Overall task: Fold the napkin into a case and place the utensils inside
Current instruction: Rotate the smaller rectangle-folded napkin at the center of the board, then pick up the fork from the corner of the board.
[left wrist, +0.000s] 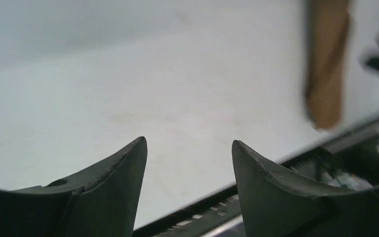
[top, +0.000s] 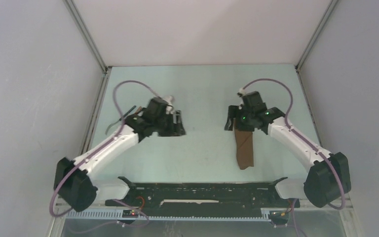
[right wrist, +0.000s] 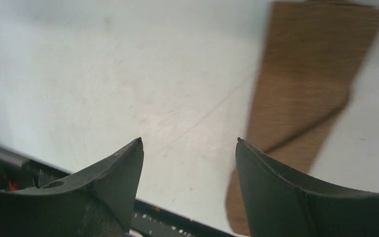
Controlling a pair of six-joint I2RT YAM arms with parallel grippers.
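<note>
The napkin is folded into a narrow brown case (top: 244, 148) lying lengthwise right of centre; it also shows in the left wrist view (left wrist: 325, 64) and the right wrist view (right wrist: 306, 94). My right gripper (top: 231, 121) hovers at the case's far end, jaws open and empty (right wrist: 188, 140), with the cloth just right of its right finger. My left gripper (top: 177, 123) stands left of centre, well apart from the case, open with only bare table between its fingers (left wrist: 187, 143). Two slim utensils (top: 126, 111) peek out on the far-left side of the left arm, the brown one mostly hidden by it.
A black rail (top: 202, 192) runs along the near edge between the arm bases. Grey walls (top: 34, 89) close in both sides and a pale back wall stands behind. The light table (top: 202, 89) spreads between the arms.
</note>
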